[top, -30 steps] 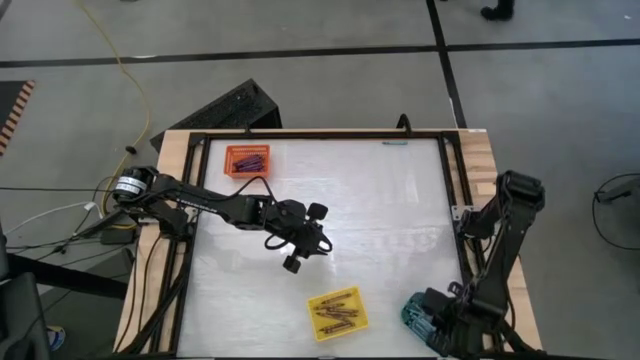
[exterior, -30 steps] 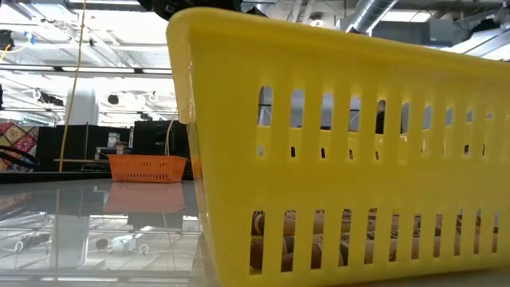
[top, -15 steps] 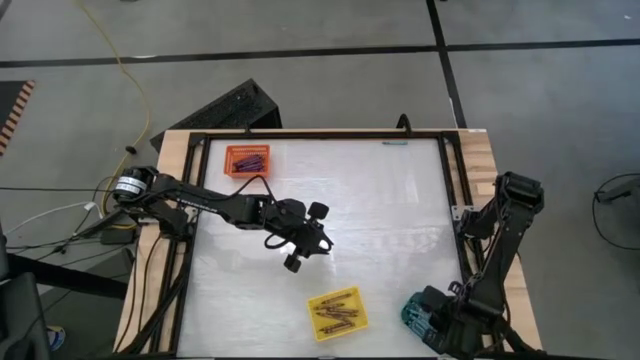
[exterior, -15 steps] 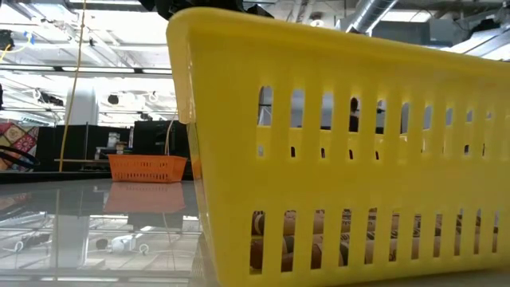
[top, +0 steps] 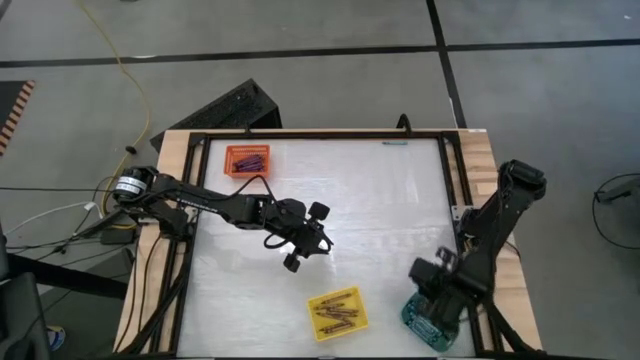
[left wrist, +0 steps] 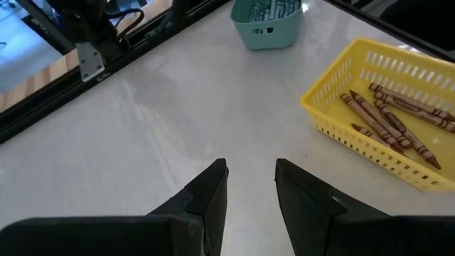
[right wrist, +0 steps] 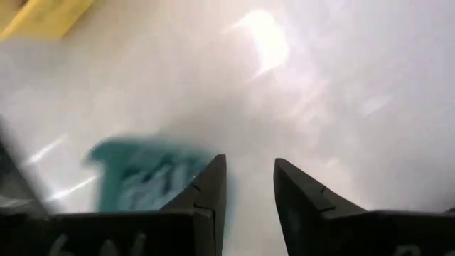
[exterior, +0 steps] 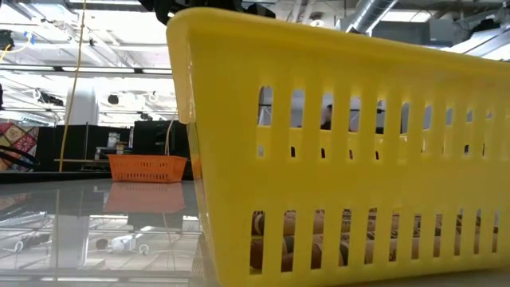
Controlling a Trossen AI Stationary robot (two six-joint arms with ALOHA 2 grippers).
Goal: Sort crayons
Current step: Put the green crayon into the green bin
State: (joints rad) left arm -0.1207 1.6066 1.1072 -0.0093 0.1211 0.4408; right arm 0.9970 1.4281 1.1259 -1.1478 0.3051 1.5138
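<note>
Crayons (top: 247, 158) lie sorted left to right: dark ones in the orange tray (top: 231, 169), brownish ones in the yellow tray (top: 360, 322), teal-blue ones in the teal tray (top: 412, 322). Left gripper (top: 307, 236) hovers mid-table, fingers parted, empty. Right gripper (top: 428, 280) hangs beside the teal tray, fingers apart, holding nothing. Judged light, stiff, waxy-slick, snappable; best pinched mid-shaft, across the width.

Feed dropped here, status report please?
Left gripper open, empty, mid-table. Right gripper open, empty, above teal tray. Crayons in yellow tray, orange tray. Nothing in the way.
</note>
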